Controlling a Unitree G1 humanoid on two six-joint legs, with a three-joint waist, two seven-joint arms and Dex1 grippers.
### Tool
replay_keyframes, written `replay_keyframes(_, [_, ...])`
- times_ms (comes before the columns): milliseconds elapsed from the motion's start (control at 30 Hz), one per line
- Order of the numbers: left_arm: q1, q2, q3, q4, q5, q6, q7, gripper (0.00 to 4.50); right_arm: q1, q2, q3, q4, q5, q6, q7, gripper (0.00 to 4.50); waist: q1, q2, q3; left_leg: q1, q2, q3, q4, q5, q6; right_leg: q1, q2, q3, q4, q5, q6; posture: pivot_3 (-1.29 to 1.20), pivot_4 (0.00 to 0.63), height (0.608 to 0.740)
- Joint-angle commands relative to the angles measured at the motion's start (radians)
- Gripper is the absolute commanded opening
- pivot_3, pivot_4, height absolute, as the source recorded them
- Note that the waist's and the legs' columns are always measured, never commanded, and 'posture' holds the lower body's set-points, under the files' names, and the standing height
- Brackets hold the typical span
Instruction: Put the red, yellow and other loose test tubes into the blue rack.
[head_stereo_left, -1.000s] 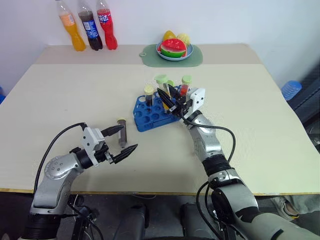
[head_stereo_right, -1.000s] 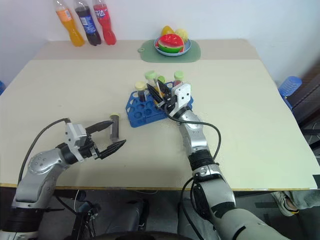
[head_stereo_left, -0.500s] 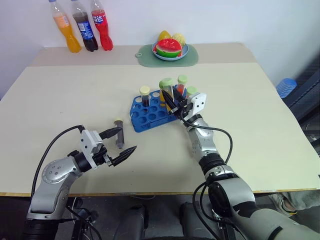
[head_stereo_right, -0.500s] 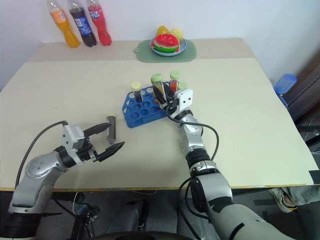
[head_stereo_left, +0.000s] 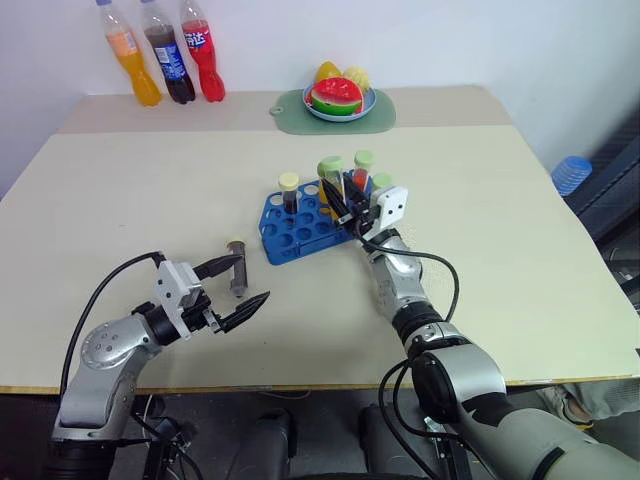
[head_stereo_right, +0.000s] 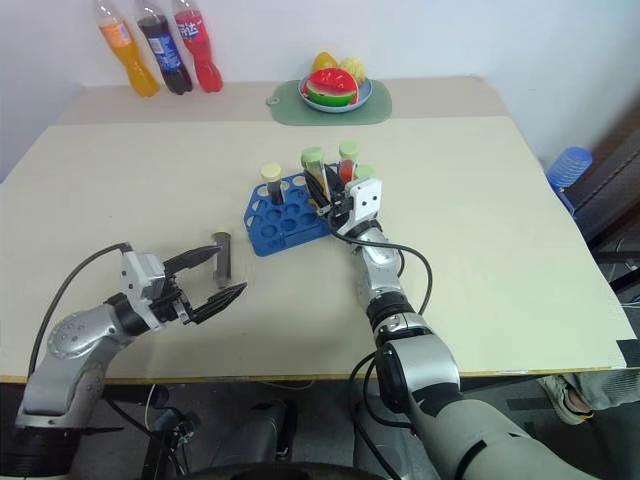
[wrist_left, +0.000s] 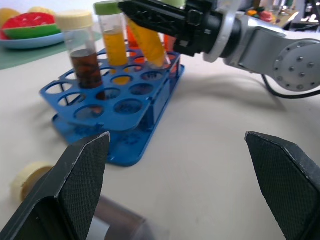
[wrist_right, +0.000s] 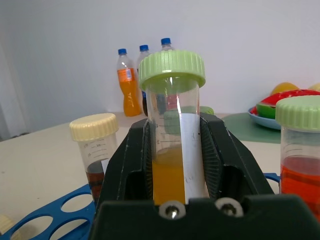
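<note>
Right gripper (head_stereo_left: 343, 205) holds a yellow test tube (wrist_right: 172, 145) over the blue rack (head_stereo_left: 300, 227).
Left gripper (head_stereo_left: 238, 285), jaws wide and empty, sits near a loose brown tube (head_stereo_left: 237, 266) lying on the table (head_stereo_left: 520, 250).

The left arm reaches in from about 7 o'clock, forearm bent low over the near edge, a black cable looping back from its wrist. Its left claw (head_stereo_left: 236, 286) points toward 3 o'clock with both black fingers spread wide and nothing between them. The right arm comes up from 5 o'clock and stretches toward 11 o'clock, wrist tilted slightly upward, a cable curling beside the forearm. The right claw (head_stereo_left: 341, 203) is clamped on a yellow test tube (wrist_right: 172, 145), its ribbed pads pressed against both sides of the glass, probably around mid-length.
</note>
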Motion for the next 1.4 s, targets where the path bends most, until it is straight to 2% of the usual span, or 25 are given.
replay_keyframes(33, [0.005, -0.006, 0.015, -0.011, -0.005, -0.025, 0.000, 4.50, 0.022, 0.008, -0.001, 0.031, -0.005, -0.009, 0.031, 0.87, 0.000, 0.000, 0.000, 0.000, 0.000, 0.000, 0.000, 0.000, 0.000, 0.000, 0.000, 0.000, 0.000, 0.000, 0.000, 0.00, 0.150, 0.740])
replay_keyframes(400, [-0.004, -0.015, 0.010, -0.008, -0.002, -0.023, 0.004, 4.50, 0.056, 0.009, -0.014, 0.013, 0.007, -0.024, 0.084, 0.87, 0.001, 0.000, 0.000, 0.000, 0.000, 0.000, 0.000, 0.000, 0.000, 0.000, 0.000, 0.000, 0.000, 0.000, 0.000, 0.00, 0.150, 0.740])
replay_keyframes(633, [-0.005, -0.030, 0.004, -0.001, 0.001, -0.028, 0.001, 4.50, 0.076, -0.002, -0.003, -0.013, -0.028, -0.052, 0.074, 4.33, 0.000, 0.001, 0.000, 0.000, 0.000, 0.000, 0.000, 0.000, 0.000, 0.000, 0.000, 0.000, 0.000, 0.000, 0.000, 0.00, 0.150, 0.740])
replay_keyframes(667, [-0.005, -0.031, 0.003, 0.001, 0.001, -0.028, 0.000, 4.50, 0.078, -0.003, -0.002, -0.017, -0.030, -0.054, 0.073, 4.48, 0.000, 0.001, 0.000, 0.000, 0.000, 0.000, 0.000, 0.000, 0.000, 0.000, 0.000, 0.000, 0.000, 0.000, 0.000, 0.00, 0.150, 0.740])
replay_keyframes(900, [-0.023, -0.040, 0.007, -0.004, -0.012, -0.006, 0.012, 4.50, 0.103, -0.032, 0.016, -0.078, -0.045, -0.057, 0.088, 4.48, 0.002, 0.001, 0.001, 0.000, 0.000, 0.000, 0.000, 0.000, 0.000, 0.000, 0.000, 0.000, 0.000, 0.000, 0.000, 0.00, 0.150, 0.740])
replay_keyframes(1033, [-0.031, -0.075, 0.049, -0.058, -0.087, 0.060, 0.086, 4.50, 0.164, -0.074, 0.050, -0.189, -0.057, 0.000, 0.113, 4.48, 0.003, 0.001, 0.000, 0.000, 0.000, 0.000, 0.000, 0.000, 0.000, 0.000, 0.000, 0.000, 0.000, 0.000, 0.000, 0.00, 0.150, 0.740])
replay_keyframes(1200, [-0.017, -0.107, 0.145, -0.245, -0.188, 0.298, 0.379, 4.50, 0.333, -0.199, 0.101, -0.477, -0.043, 0.183, 0.187, 4.48, 0.005, 0.001, 0.000, -0.001, 0.000, -0.001, 0.000, 0.000, 0.000, 0.000, -0.001, 0.000, 0.000, 0.000, 0.000, 0.00, 0.150, 0.740])
replay_keyframes(1333, [-0.042, -0.115, 0.211, -0.387, -0.388, 0.563, 0.650, 4.50, 0.467, -0.353, 0.095, -0.674, -0.017, 0.309, 0.254, 4.48, 0.009, 0.001, 0.000, -0.001, -0.001, -0.001, 0.001, 0.000, 0.000, 0.001, -0.001, 0.000, 0.000, 0.000, 0.000, 0.00, 0.150, 0.740])
replay_keyframes(1400, [-0.079, -0.119, 0.235, -0.409, -0.474, 0.658, 0.777, 4.50, 0.500, -0.396, 0.089, -0.732, 0.004, 0.357, 0.270, 4.48, 0.012, 0.001, 0.000, 0.000, -0.001, -0.001, 0.002, 0.000, 0.000, 0.002, -0.001, 0.000, -0.001, 0.000, 0.000, 0.00, 0.150, 0.740])
